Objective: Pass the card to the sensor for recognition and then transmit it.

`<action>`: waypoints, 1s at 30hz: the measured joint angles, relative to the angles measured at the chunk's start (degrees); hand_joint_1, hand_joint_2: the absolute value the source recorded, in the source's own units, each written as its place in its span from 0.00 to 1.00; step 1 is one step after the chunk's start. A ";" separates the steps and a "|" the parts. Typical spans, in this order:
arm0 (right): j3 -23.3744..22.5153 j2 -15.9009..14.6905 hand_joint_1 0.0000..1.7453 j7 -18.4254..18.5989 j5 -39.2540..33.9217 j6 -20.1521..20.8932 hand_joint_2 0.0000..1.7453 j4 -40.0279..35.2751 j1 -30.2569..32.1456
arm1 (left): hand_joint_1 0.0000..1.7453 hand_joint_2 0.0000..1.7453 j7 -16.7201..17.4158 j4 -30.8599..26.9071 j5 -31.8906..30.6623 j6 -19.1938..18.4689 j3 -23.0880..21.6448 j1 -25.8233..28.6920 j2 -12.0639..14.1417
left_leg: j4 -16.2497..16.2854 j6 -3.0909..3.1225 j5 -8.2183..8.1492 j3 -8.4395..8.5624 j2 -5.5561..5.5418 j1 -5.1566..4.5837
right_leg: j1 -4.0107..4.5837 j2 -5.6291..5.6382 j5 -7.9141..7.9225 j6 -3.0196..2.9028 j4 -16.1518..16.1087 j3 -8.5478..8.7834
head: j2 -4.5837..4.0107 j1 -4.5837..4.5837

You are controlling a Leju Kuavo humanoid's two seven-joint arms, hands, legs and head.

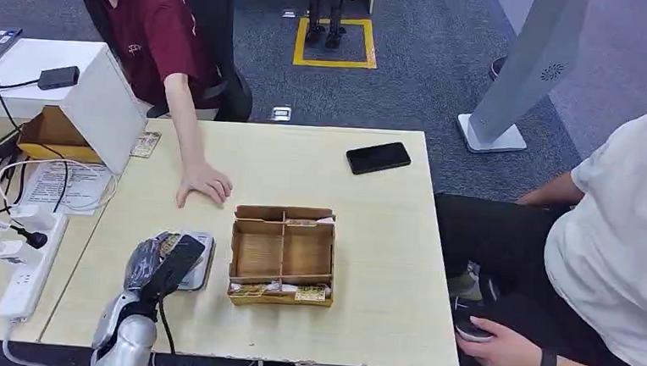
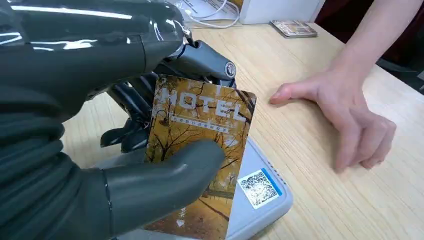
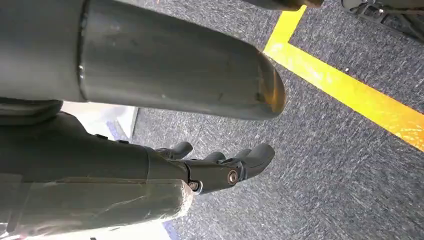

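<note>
My left hand (image 1: 161,265) hangs over the table's front left and holds a hotel card (image 2: 200,125), golden with tree artwork and the word HOTEL. The thumb (image 2: 165,175) presses on the card's face and dark fingers (image 2: 135,100) back it from behind. The card stands tilted just above the grey sensor pad (image 2: 262,202), which carries a QR sticker; in the head view the sensor (image 1: 202,269) lies beside the hand. My right hand (image 3: 225,167) hangs over the carpet, its fingers loosely apart and holding nothing.
A person's hand (image 1: 204,182) lies flat on the table just beyond the sensor. A compartmented cardboard tray (image 1: 282,253) holding more cards sits to its right. Farther back lies a black phone (image 1: 378,157). A power strip (image 1: 31,267), cables and a white stand (image 1: 96,93) crowd the left.
</note>
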 joint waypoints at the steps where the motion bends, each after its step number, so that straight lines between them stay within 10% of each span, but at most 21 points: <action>1: 0.00 0.00 0.00 -0.02 0.00 -0.02 0.00 0.00 -0.01 | 1.00 1.00 0.00 0.02 0.00 0.02 0.00 0.00 -0.13 | 0.00 0.00 0.00 0.00 -0.01 0.00 | 0.00 -0.01 0.00 0.00 0.00 0.01 | 0.00 0.00; 30: 1.44 0.31 0.00 -1.09 0.00 -0.81 0.00 -0.13 -0.23 | 1.00 1.00 0.26 2.60 -1.07 0.83 0.00 -0.03 -0.66 | 0.00 0.00 0.00 0.06 -0.01 0.00 | 0.00 -0.01 0.00 0.00 0.00 0.07 | 0.00 0.00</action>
